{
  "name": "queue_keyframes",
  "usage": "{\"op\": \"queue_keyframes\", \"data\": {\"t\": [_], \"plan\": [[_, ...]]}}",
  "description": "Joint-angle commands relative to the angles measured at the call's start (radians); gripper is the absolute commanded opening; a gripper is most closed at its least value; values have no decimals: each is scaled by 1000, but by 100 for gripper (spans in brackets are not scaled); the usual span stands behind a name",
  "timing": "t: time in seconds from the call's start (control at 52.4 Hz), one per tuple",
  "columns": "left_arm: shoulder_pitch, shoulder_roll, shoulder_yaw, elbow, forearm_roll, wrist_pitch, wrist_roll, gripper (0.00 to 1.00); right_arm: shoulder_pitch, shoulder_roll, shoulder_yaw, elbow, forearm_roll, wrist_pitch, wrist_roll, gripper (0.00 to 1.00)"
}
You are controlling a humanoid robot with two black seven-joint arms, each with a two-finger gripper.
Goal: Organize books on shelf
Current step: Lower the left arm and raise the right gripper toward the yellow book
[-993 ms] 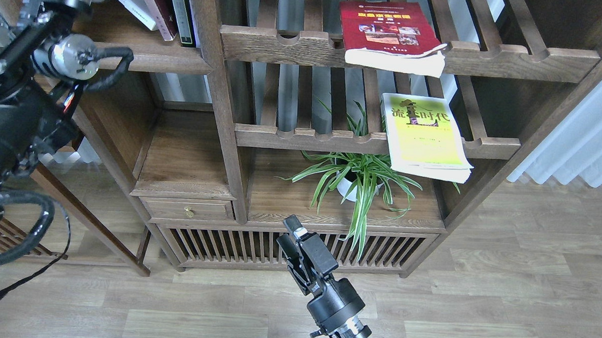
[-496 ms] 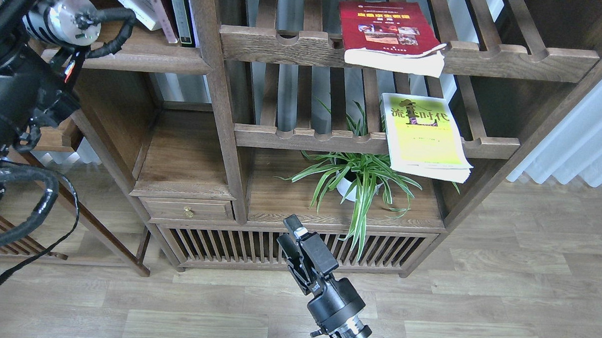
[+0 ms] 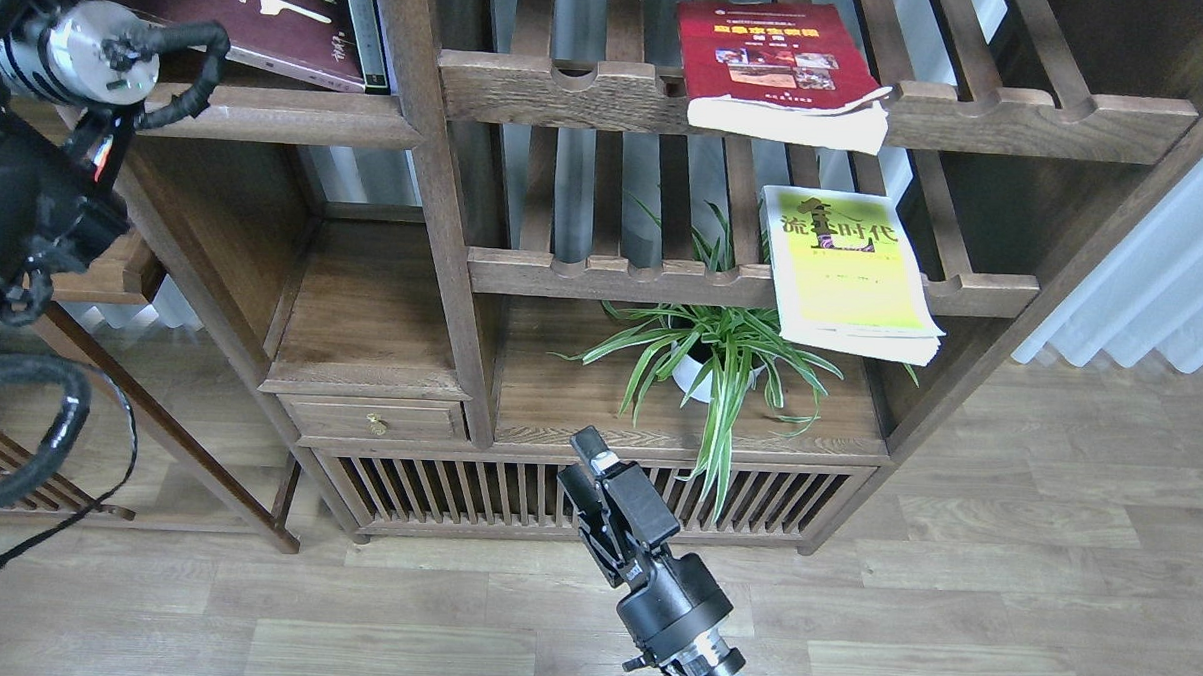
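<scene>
Left arm (image 3: 27,158) raised far left, fingers out of frame; maroon book (image 3: 263,11) on plank shelf (image 3: 269,116); right gripper (image 3: 589,468) low, fingers pressed together, empty

I stood in a domestic living space or study: a dark wooden bookcase (image 3: 437,172) held books, a potted spider plant (image 3: 721,352) sat inside, wood-plank flooring (image 3: 1003,592) and white curtains (image 3: 1164,278) were present.

The yellow-green book (image 3: 849,272), at about three o'clock, carried a dark title reading 流金时代. The maroon book (image 3: 263,11), at eleven o'clock, showed large white Chinese characters cut off by the frame's top edge, unreadable. The red book (image 3: 766,59), at one o'clock, bore yellow title lines too small to read.
</scene>
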Motion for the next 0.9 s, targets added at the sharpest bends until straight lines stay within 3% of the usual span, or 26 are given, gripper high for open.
{"op": "queue_keyframes", "data": {"t": [0.0,0.229,0.344,0.649,0.802,0.878], "plan": [[66,1,-4,-63,-131,-2,0,84,-1,0,18,35,2,0,0,86],[238,-8,-43,-287,-260,-17,0,89,-7,0,53,136,22,0,0,83],[289,-9,-56,-374,-297,-60,0,90,-8,0,73,138,25,0,0,83],[485,-12,-103,-619,-386,-65,0,95,-4,0,139,145,37,0,0,83],[523,-20,-111,-690,-394,-71,0,99,7,0,165,121,75,0,0,84],[542,-35,-116,-703,-397,-129,0,99,13,0,190,93,89,0,0,84]]}}
